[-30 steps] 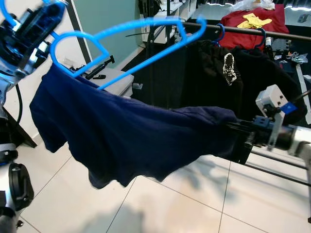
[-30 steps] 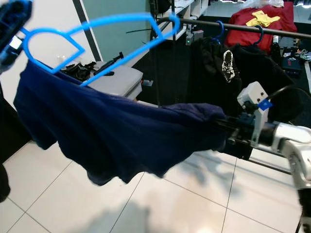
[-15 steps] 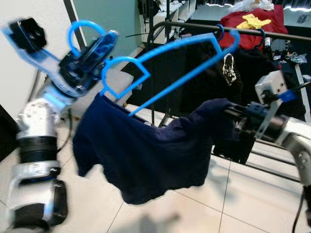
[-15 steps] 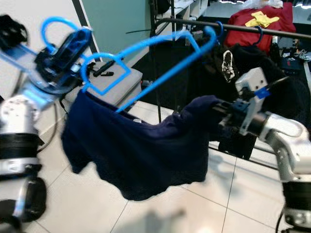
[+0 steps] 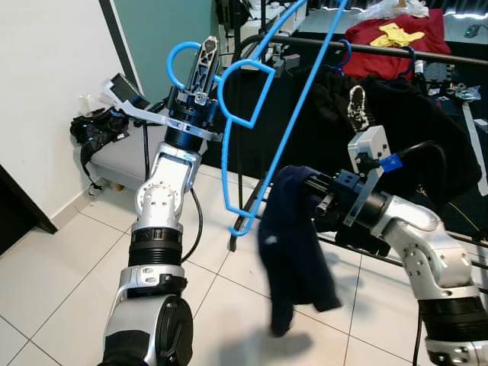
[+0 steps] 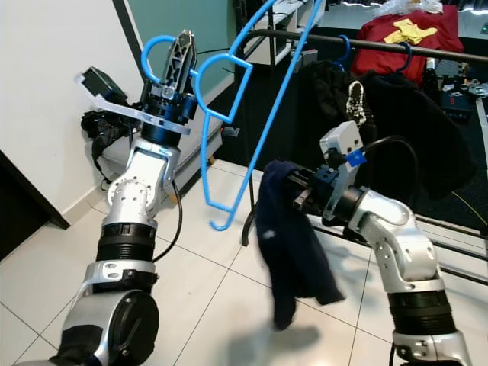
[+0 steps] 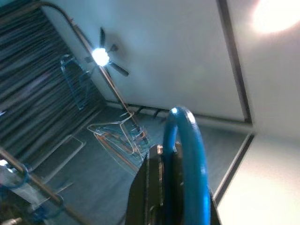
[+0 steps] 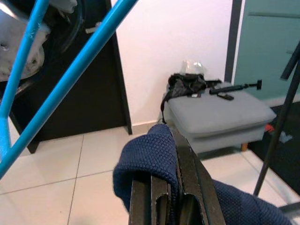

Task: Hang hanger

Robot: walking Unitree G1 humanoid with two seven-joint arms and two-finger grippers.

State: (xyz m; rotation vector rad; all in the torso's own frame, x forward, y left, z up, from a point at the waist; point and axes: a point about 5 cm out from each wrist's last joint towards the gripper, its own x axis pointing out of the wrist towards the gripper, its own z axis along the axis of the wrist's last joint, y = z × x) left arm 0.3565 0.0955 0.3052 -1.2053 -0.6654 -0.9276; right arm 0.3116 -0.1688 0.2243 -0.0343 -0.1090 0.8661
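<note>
Although the blue hanger [image 5: 263,99] is raised close to the clothes rail [image 5: 396,49], its hook [image 5: 183,65] is not yet on the bar, so, judging by this, the hanging itself remains to be done. Left gripper [image 5: 204,65], up and to the left of the rail, has its fingers closed on the hanger's neck just beside the hook; the frame tilts steeply, its lower end pointing at the floor below the rail. Right gripper [image 5: 316,194], in front of and below the rail, is clamped on a fold of the navy garment [image 5: 293,252], which droops free of the hanger. Dark clothes [image 5: 396,114] on blue hangers already occupy the rail.

Compared with the frame one second ago, the garment was then spread across the hanger between both grippers; now it has slipped off entirely and dangles from the right gripper alone, while the left arm has swung the hanger upright. Hooking the empty hanger on the rail probably comes next.
</note>
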